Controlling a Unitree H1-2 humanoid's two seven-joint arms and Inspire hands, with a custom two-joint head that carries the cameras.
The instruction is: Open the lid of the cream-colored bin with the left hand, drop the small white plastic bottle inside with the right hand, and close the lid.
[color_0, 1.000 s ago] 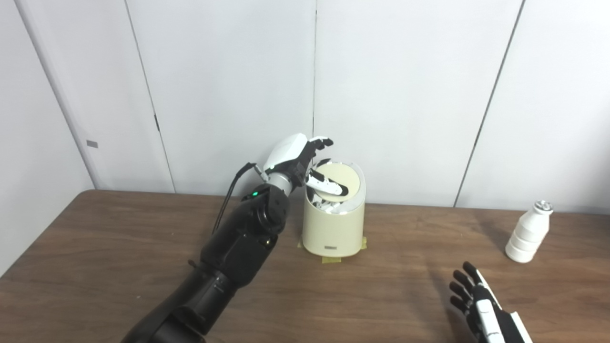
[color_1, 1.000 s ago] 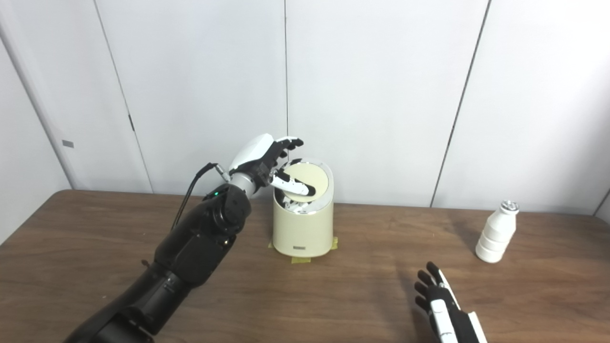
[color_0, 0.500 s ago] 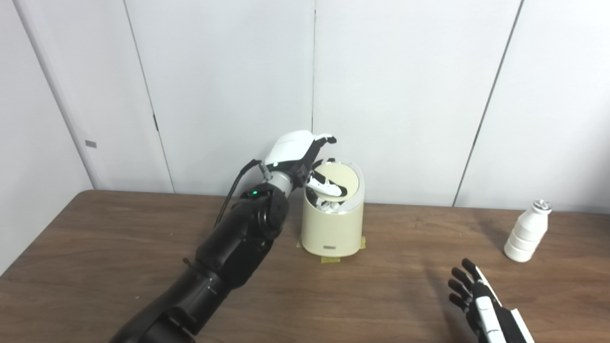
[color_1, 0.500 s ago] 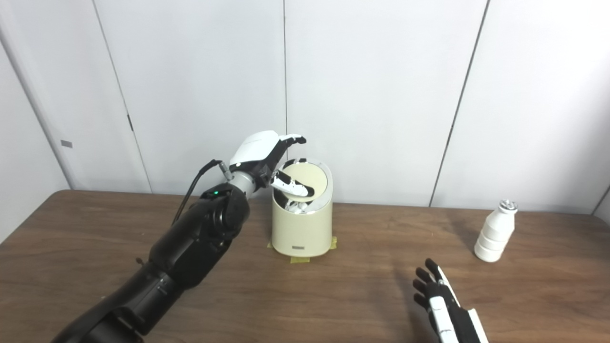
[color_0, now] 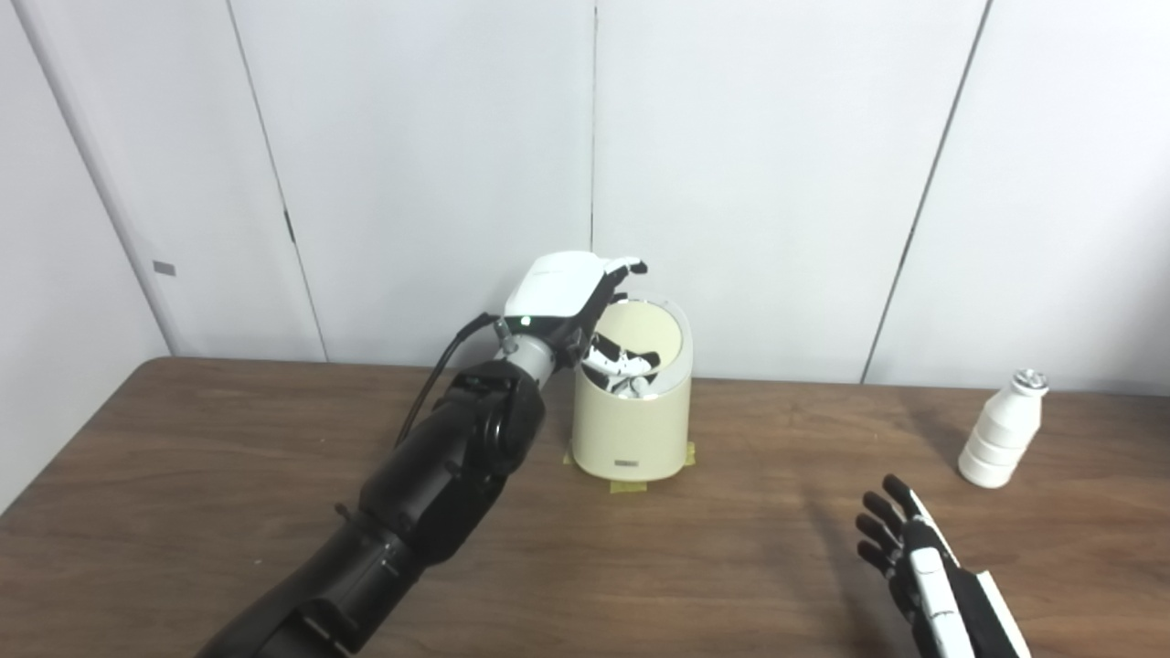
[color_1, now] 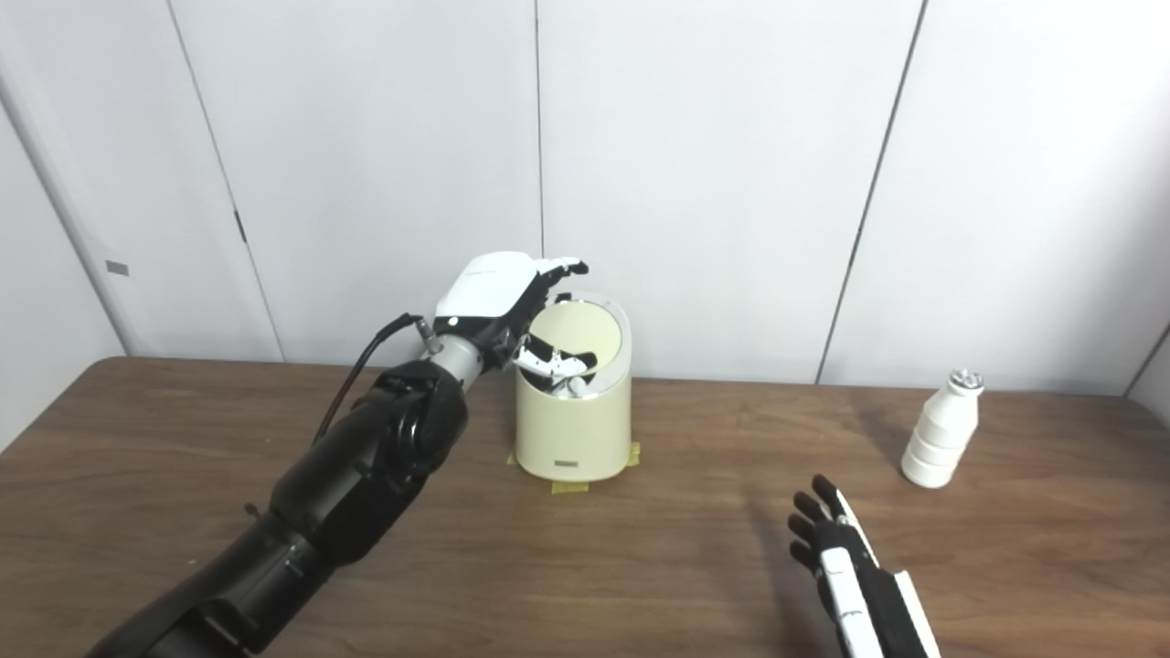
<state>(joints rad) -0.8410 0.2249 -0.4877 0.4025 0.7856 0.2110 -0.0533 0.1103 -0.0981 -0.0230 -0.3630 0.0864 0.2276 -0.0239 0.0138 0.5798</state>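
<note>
Lid (color_0: 644,335) of cream-colored cylindrical plastic bin (color_0: 629,429) stands raised, apparently pinched by left robot hand (color_0: 585,315); small white plastic bottle (color_0: 1003,431) waits untouched at three o'clock, right robot hand (color_0: 914,562) empty, splayed.

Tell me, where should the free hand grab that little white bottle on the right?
Probably around the ribbed lower body of the white bottle, coming from its near left side. It stands upright and alone, and the open right hand lies in front and to its left.

Left hand (color_0: 571,306) raised, arm outstretched, fingers curled downward; right hand (color_0: 923,571) low, fingers spread.
</note>
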